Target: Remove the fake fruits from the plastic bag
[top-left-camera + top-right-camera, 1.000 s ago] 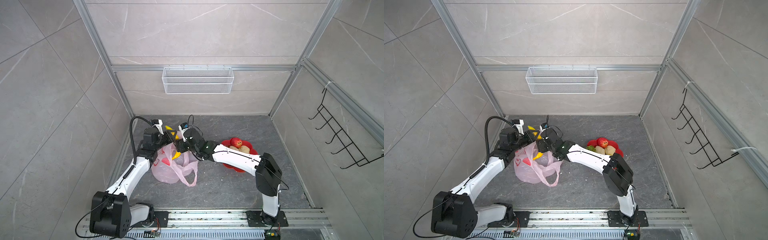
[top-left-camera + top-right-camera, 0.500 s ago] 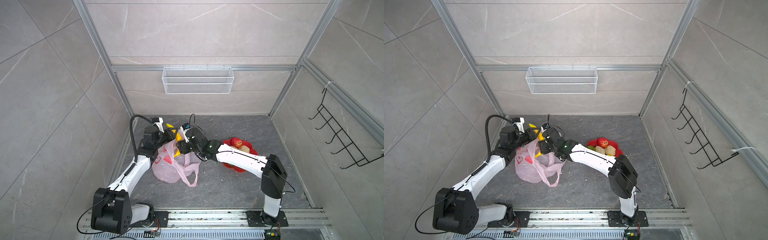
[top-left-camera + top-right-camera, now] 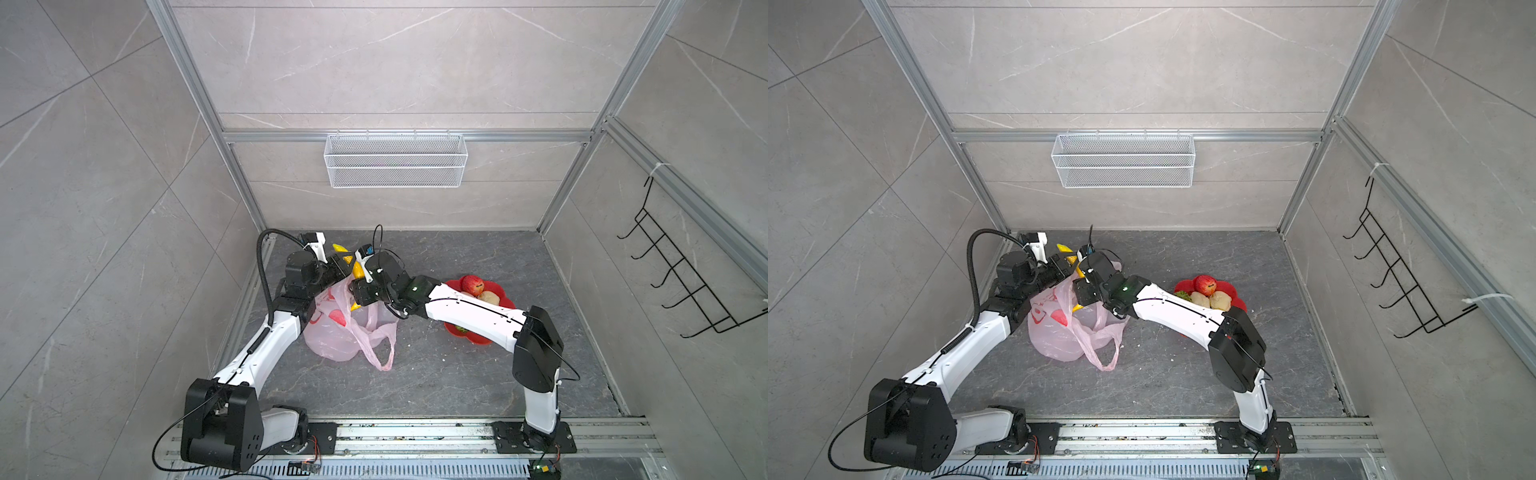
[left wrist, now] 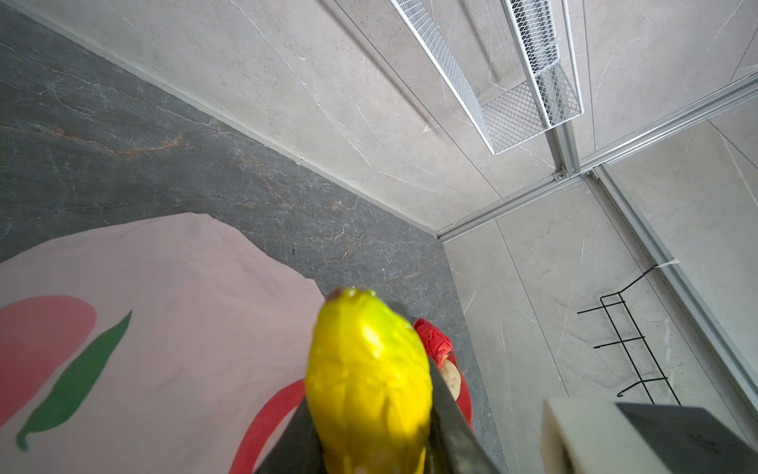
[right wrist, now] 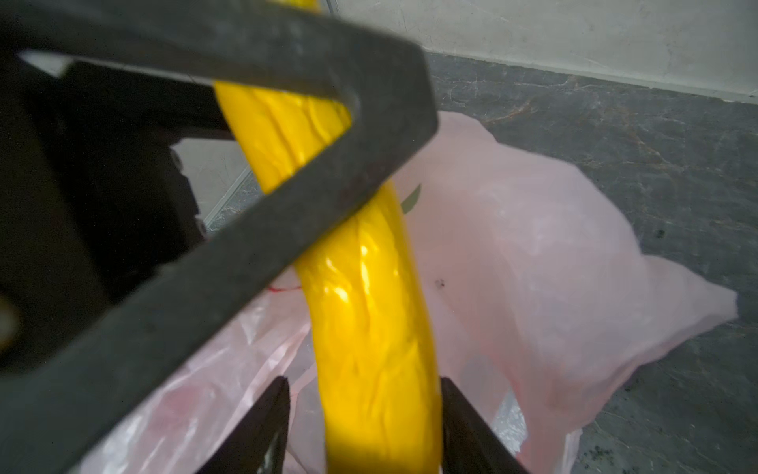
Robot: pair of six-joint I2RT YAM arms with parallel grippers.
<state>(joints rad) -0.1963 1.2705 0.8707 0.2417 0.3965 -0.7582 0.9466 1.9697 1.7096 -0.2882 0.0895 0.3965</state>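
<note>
1. Right wrist view shows the banana (image 5: 369,328) hanging over the open mouth of the plastic bag (image 5: 533,266). The right hand (image 5: 363,394) straddles its lower part. Its two fingers (image 5: 266,422) stand apart on either side, one against the skin and the other with a sliver of gap, so this hand has no firm hold.
2. The left hand (image 3: 341,265) is clamped on the banana's upper part. The left wrist view shows the yellow tip poking out between its jaws.
3. Done so far, judging by both top views: the red dish (image 3: 478,338) on the right of the desk (image 3: 457,374) already holds an apple (image 3: 472,284), two beige lumps (image 3: 1200,299) and a green fruit (image 3: 1180,295) at its left edge. All of these sit well apart from the bag.
4. The step in hand appears to be a handover of the banana, held at the far left above the bag's far edge. Its lower end shows just below the right hand, at the bag's mouth, but whether it has cleared the bag cannot be told.
5. What is probably left is for the right hand to grip the banana, the left hand to let go, and the banana to go to the dish. The bag slumps left of centre with its handles flopped toward the near side. It is too cloudy to tell whether any fruit remains inside.
</note>
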